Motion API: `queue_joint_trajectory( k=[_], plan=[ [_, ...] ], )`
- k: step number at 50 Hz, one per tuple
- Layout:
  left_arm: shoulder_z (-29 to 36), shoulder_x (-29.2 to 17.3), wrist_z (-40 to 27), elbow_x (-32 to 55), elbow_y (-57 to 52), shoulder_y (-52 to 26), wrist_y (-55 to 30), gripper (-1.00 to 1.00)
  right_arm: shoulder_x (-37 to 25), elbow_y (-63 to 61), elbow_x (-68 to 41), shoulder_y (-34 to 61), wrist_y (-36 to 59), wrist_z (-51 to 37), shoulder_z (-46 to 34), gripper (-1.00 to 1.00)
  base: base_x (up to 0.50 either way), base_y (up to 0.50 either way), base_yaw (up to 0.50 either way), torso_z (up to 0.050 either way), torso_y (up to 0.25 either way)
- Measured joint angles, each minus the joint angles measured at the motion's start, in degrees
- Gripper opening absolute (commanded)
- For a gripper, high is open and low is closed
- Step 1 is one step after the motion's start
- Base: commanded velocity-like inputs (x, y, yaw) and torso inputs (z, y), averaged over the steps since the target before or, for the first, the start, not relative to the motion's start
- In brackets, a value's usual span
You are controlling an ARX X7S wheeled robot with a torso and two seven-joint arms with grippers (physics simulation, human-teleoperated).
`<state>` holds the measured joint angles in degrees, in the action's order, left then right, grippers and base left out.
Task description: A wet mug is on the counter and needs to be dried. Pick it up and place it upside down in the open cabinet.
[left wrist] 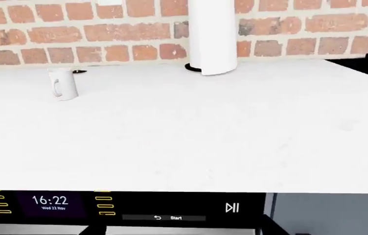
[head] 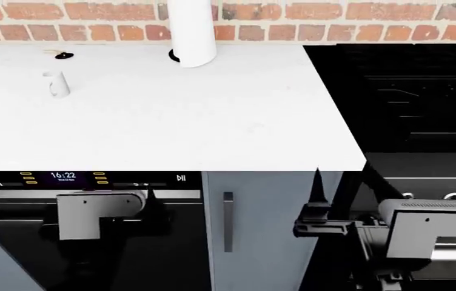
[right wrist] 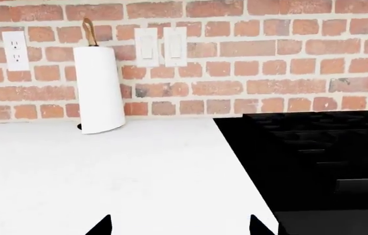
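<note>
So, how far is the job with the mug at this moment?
Nothing looks done yet. The mug stands upright on the counter, left of the paper-towel roll, untouched. Nothing is in hand: the left gripper and right gripper are both below the counter's front edge, far from the mug. Left to do: reach, grasp, turn it upside down, place it in the cabinet, which is not in view.

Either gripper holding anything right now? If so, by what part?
Nothing held. The mug stands untouched on the counter. Right gripper is open and empty; the left arm sits below the counter edge, its fingers open and empty.
</note>
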<state>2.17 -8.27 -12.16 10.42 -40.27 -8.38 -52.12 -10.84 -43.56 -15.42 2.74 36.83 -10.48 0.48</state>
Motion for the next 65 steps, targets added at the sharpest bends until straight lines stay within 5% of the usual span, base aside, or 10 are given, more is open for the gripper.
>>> queue_joint_trajectory(
  k=[6,13,22,29,44,65],
  plan=[
    [-6.5,-2.4,-8.5,16.2,-8.9,-7.0,-15.1,1.00,-9.5,-7.4,-15.8,3.5,5.6,-10.9,2.4,1.00,0.00,0.00,0.00,0.000,0.000],
    [-14.4,-7.2,-25.8,44.3,-12.5,-14.3,-25.9,1.00,-21.3,-11.9,-31.6,7.9,5.7,-23.5,2.2,1.00,0.00,0.00,0.00,0.000,0.000],
    [-16.3,-17.1,-47.6,73.5,-13.1,-21.5,-28.0,1.00,-33.3,-14.5,-44.7,13.9,3.0,-35.1,-0.6,1.00,0.00,0.01,0.00,0.000,0.000],
    [-15.2,-23.0,-57.9,87.9,-12.5,-25.9,-25.6,1.00,-41.1,-15.3,-51.0,18.4,-0.6,-41.0,-4.3,1.00,0.05,0.29,0.00,0.000,0.000],
    [-11.5,-33.5,-69.6,103.6,-10.9,-33.9,-19.9,1.00,-48.6,-15.4,-60.2,25.6,-4.1,-46.3,-8.1,1.00,0.07,0.44,0.00,0.000,0.000],
    [-10.0,-36.3,-70.0,105.8,-9.1,-35.0,-18.1,1.00,-50.2,-14.9,-62.9,29.2,-4.3,-47.6,-10.6,1.00,0.18,0.37,0.00,0.000,0.000]
  ],
)
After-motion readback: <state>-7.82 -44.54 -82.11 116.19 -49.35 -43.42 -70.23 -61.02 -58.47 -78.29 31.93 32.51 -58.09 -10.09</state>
